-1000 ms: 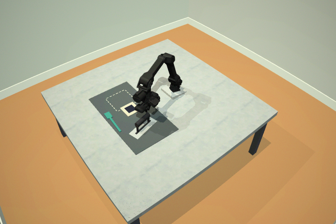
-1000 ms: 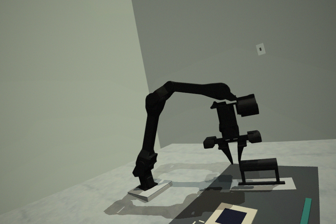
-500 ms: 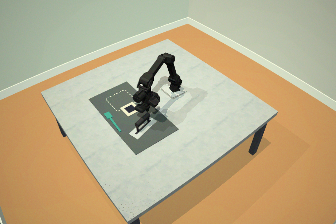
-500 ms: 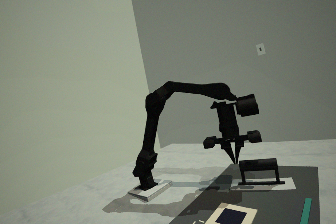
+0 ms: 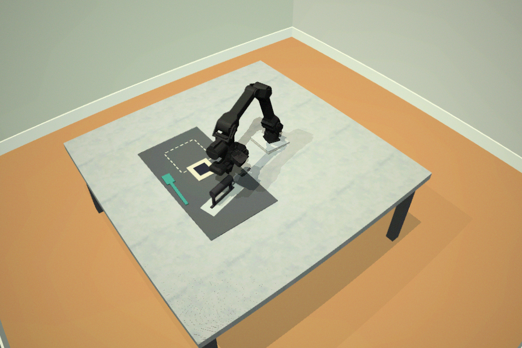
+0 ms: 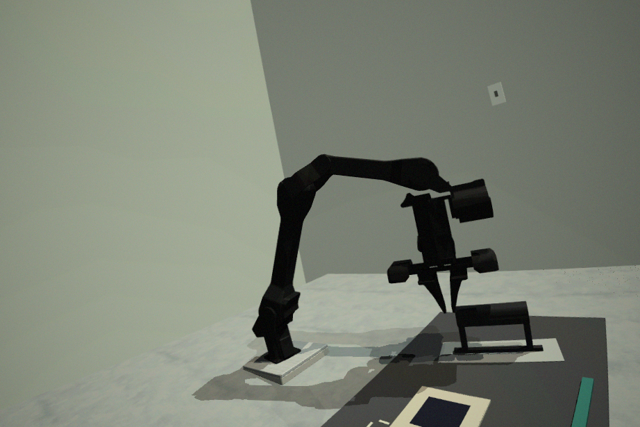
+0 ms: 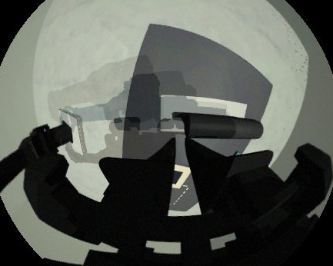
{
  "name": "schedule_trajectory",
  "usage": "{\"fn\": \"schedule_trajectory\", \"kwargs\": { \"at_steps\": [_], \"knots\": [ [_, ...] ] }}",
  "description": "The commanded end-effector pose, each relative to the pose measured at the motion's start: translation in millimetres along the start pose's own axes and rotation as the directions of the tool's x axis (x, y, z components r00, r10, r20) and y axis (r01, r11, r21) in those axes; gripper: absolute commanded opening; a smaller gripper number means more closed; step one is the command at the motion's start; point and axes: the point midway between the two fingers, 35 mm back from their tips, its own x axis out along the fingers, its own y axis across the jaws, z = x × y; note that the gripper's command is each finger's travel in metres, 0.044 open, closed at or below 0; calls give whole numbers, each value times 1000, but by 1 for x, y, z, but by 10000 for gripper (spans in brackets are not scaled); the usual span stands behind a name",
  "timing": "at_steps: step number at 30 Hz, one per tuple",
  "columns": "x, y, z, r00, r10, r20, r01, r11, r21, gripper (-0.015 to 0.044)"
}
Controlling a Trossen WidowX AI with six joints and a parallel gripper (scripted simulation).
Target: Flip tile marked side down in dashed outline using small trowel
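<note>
The trowel has a dark bar handle on a white blade. It lies flat on the dark mat. My gripper points down just above the arm-side end of the handle. Its fingers are nearly together with nothing between them. The cream tile lies with its dark square facing up, by the near corner of the dashed outline.
A flat teal paddle-shaped tool lies at the mat's left edge. The arm's base stands on a white plate behind the mat. The grey table drops off on every side.
</note>
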Motion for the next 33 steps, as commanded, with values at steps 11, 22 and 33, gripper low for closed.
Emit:
{"fn": "schedule_trajectory", "kwargs": {
  "at_steps": [11,22,33],
  "knots": [
    [0,0,0,1000,0,0,0,1000,0,100],
    [0,0,0,1000,0,0,0,1000,0,86],
    [0,0,0,1000,0,0,0,1000,0,13]
  ]
}}
